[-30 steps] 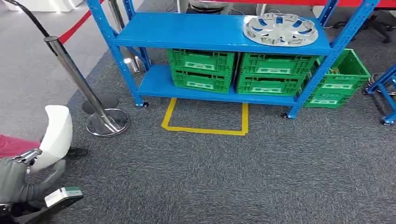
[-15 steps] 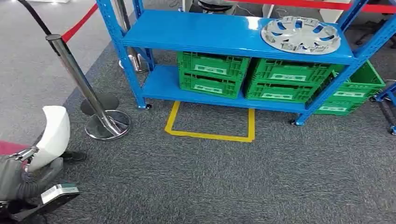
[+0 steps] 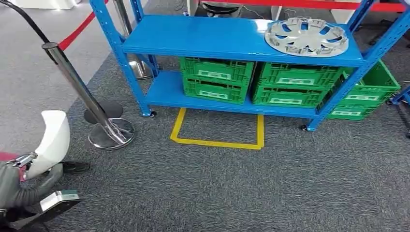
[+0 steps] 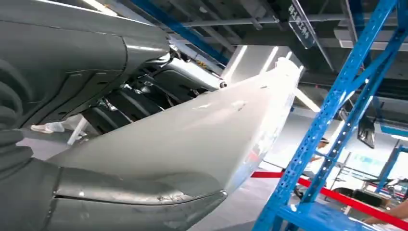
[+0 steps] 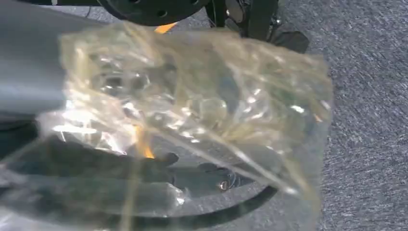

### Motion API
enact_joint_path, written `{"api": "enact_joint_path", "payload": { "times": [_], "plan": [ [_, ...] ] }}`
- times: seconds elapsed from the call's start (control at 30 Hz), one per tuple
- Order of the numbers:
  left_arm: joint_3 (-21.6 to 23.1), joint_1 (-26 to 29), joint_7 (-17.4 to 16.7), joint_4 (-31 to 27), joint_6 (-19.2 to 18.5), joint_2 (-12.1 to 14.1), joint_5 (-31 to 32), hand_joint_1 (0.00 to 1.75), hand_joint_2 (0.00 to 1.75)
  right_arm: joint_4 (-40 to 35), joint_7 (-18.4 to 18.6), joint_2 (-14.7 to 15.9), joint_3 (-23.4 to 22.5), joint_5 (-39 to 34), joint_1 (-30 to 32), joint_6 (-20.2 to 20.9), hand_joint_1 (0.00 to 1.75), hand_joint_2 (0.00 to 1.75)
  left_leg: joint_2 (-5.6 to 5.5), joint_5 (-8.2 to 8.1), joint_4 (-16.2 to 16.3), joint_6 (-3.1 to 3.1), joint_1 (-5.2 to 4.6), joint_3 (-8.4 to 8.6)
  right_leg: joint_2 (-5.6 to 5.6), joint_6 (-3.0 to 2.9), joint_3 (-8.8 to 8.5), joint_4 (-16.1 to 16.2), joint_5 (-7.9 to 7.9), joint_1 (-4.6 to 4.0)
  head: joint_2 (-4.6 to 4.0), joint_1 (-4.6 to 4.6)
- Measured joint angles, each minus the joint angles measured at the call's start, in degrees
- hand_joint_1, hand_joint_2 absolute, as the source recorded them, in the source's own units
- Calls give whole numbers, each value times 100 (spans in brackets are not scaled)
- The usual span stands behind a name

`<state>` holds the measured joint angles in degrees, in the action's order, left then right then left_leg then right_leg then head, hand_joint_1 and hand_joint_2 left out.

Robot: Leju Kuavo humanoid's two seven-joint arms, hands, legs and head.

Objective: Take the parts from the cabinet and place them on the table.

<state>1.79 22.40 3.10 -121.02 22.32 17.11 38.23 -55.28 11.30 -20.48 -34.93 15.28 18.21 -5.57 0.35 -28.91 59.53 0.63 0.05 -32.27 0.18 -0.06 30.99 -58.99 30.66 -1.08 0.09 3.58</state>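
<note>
A: What did the left hand [image 3: 19, 186] hold at that moment?

B: It gripped a white curved plastic part [image 3: 51, 142], low at the left in the head view. In the left wrist view the thick grey thumb and the dark fingers [image 4: 144, 94] closed around the same white shell [image 4: 192, 139].

A: And the right hand?

B: In the right wrist view it held a crumpled clear plastic bag [image 5: 192, 115] above the grey carpet [image 5: 370, 120]. The fingers were hidden behind the bag, so how they lay I could not tell.

A: Where was the cabinet?

B: The blue metal shelf rack [image 3: 232, 38] stood ahead, well apart from the hands. A silver wheel cover [image 3: 305, 36] lay on its upper shelf at the right. Green plastic crates [image 3: 217, 79] sat on the lower shelf, and two more green crates [image 3: 367, 94] stood stacked on the floor just beside the rack. A yellow tape outline [image 3: 217, 133] marked the carpet in front, and a chrome barrier post [image 3: 80, 87] with a red belt stood at the left.
</note>
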Motion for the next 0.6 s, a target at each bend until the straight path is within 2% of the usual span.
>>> {"api": "enact_joint_path", "payload": {
  "times": [0.13,0.6],
  "plan": [
    [-53,1,0,0,-28,-20,-59,175,175,-46,17,0,33,-168,14,17,0,0,0,-15,-15,-22,0,51,1,-33,-7,0,26,-1,0,2],
    [-188,32,142,0,13,-77,125,175,175,-81,22,0,79,-186,32,20,0,0,0,-15,-24,-28,0,53,0,-38,-67,-1,32,-1,0,2]
  ]
}}
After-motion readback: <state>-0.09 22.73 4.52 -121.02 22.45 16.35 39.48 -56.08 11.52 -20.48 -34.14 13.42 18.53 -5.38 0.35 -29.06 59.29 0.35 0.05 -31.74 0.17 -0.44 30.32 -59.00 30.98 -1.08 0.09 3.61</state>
